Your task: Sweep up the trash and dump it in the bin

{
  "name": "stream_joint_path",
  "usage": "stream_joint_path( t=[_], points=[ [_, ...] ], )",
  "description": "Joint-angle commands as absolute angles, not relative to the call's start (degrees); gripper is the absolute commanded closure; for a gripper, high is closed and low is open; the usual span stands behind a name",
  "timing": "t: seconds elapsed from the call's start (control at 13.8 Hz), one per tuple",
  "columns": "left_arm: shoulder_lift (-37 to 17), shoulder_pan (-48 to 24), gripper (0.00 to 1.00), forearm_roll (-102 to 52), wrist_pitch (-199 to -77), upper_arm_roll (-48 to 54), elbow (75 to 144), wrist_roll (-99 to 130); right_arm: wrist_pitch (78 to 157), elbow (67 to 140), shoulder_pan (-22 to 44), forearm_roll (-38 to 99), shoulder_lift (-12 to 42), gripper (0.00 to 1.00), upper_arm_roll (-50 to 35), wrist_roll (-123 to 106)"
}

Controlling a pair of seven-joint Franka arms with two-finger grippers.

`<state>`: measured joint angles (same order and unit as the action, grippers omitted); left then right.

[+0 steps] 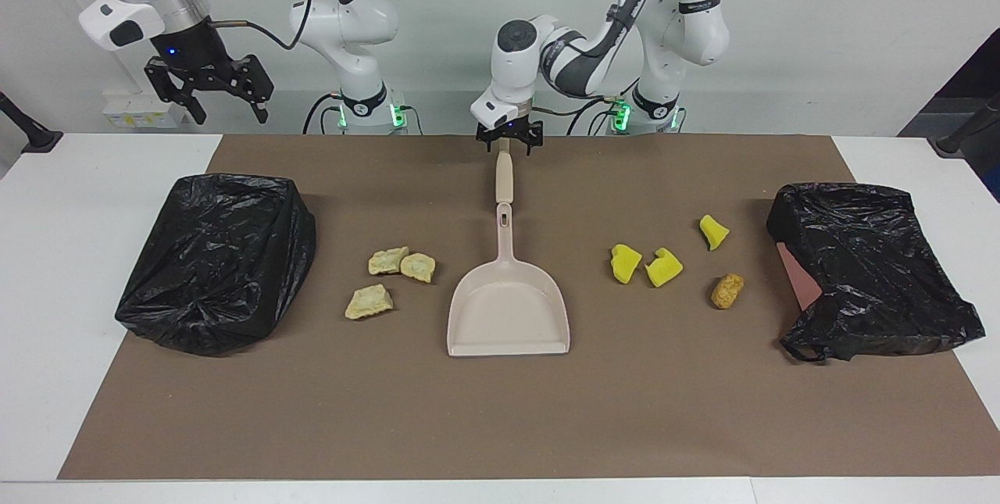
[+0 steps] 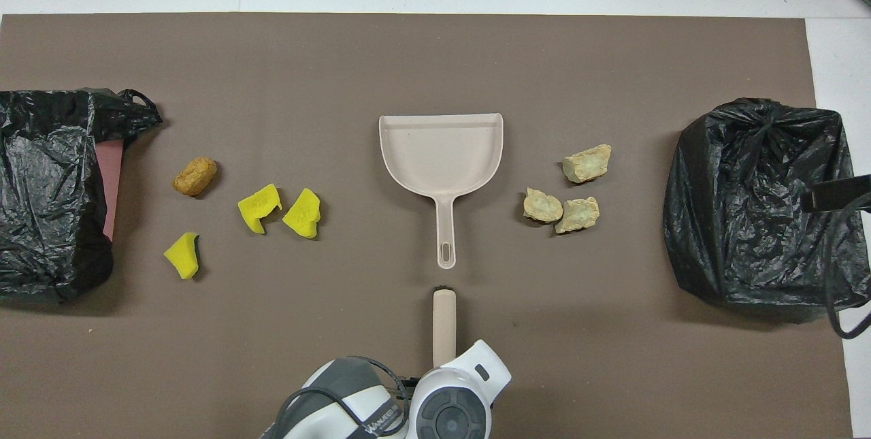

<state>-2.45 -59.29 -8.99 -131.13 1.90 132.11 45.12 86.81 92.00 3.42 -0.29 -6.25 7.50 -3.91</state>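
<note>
I see the left tool point(image 1: 508, 143) open at the brush point(image 1: 504, 176) beside the dustpan point(image 1: 508, 309); the right tool point(image 1: 209, 94) waits open, raised.

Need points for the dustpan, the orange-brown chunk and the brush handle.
dustpan point(image 2: 441, 156): overhead view, on the bare pan floor.
orange-brown chunk point(image 1: 726, 291): facing view, on its middle.
brush handle point(image 1: 505, 176): facing view, on the beige shaft below the left gripper point(image 1: 509, 141).
</note>
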Motion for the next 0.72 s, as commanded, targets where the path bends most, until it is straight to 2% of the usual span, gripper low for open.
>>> stream_joint_path(
  t=[0.0,0.29,0.58,0.65],
  points=[
    [-3.3,-60.7,0.00,-9.7,-132.4,0.7,132.2,45.6,87.5,93.0,3.3,0.8,-6.9,0.00,7.4,-3.5],
    [-2.4,-60.7,0.00,-9.8,-127.9,0.9,131.3,45.6,87.5,93.0,3.3,0.8,-6.9,0.00,7.4,-3.5],
    [-1.4,-60.6,0.32,-9.8,-124.3,1.4,130.3,45.8,87.5,93.0,3.3,0.8,-6.9,0.00,7.4,-3.5],
    [-1.3,-60.6,0.44,-9.8,-123.6,1.4,130.1,45.9,87.5,93.0,3.3,0.8,-6.9,0.00,7.4,-3.5]
  ],
)
